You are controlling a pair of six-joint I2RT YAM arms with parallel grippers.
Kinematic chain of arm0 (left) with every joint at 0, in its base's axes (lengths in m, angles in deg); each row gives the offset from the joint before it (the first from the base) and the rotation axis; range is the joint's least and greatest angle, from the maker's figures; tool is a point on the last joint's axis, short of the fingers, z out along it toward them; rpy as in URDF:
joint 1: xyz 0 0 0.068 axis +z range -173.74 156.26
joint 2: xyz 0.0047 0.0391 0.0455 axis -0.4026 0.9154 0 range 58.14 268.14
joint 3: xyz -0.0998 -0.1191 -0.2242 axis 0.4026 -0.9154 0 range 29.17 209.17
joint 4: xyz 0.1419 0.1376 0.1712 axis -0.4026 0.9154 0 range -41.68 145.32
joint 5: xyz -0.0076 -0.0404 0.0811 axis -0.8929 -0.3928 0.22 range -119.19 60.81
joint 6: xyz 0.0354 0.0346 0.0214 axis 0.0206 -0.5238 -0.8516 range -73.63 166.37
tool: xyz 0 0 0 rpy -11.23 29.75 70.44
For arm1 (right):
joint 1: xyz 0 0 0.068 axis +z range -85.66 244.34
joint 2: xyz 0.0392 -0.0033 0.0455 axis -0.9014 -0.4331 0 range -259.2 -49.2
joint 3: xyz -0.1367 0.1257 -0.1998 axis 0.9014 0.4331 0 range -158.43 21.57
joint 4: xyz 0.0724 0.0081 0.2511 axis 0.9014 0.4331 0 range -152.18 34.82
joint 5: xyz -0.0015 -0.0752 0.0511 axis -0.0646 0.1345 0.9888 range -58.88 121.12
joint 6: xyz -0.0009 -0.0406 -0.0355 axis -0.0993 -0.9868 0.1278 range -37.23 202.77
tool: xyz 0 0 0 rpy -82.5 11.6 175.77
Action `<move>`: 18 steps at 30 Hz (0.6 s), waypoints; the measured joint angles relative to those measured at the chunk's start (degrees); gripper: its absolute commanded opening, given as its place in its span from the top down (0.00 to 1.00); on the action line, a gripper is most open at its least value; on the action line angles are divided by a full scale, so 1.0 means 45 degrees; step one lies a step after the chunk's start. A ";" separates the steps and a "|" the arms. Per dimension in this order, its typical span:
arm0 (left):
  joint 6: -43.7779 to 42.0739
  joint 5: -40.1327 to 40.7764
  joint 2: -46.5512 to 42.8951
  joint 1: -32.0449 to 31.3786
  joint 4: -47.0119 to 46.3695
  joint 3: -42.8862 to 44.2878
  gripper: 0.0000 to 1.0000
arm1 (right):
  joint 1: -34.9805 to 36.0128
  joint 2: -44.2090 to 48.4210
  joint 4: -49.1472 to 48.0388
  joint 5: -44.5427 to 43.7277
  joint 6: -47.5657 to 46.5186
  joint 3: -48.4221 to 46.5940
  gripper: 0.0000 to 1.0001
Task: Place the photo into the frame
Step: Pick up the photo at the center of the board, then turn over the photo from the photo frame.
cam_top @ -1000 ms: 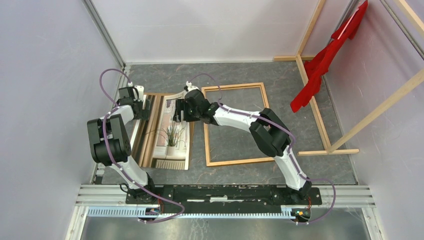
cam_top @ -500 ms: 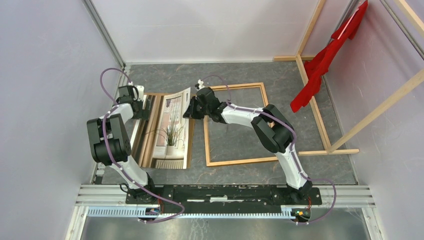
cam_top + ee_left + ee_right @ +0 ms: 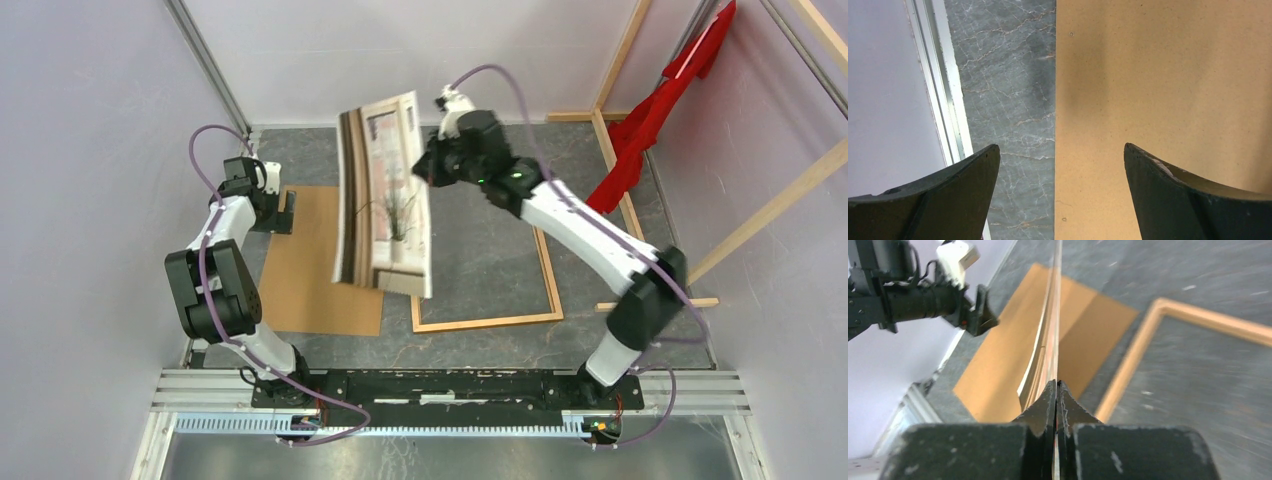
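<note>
The photo (image 3: 385, 190), a print of a spiky potted plant by a window, hangs in the air, lifted and bowed over the table's middle. My right gripper (image 3: 428, 165) is shut on its far right edge. In the right wrist view the photo (image 3: 1045, 340) runs edge-on away from the closed gripper (image 3: 1056, 382). The thin orange-brown frame (image 3: 548, 262) lies flat on the table to the right, its left part hidden behind the photo. My left gripper (image 3: 285, 212) stands open over the left edge of the brown backing board (image 3: 320, 260), its fingers (image 3: 968, 170) holding nothing.
The brown backing board (image 3: 1158, 90) lies flat left of the frame (image 3: 1133, 360), on the grey marbled table (image 3: 1003, 75). An aluminium rail (image 3: 943, 90) borders the table's left edge. Pale wooden beams (image 3: 630, 215) with a red cloth (image 3: 650, 120) stand at the back right.
My right gripper closed on the photo's edge and raised it off the backing board, up and toward the back. The left gripper opened fully and rose a little.
</note>
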 measured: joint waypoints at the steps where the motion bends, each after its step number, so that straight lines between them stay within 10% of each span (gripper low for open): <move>1: 0.0000 0.0000 -0.0126 0.0000 0.0117 0.0024 0.00 | -0.0214 0.0670 0.0486 -0.0340 -0.0437 0.0000 1.00; 18: -0.0005 -0.0321 -0.0835 0.0000 0.1078 0.0039 0.00 | -0.0879 0.5153 0.8286 -1.0428 -0.5314 -0.2662 1.00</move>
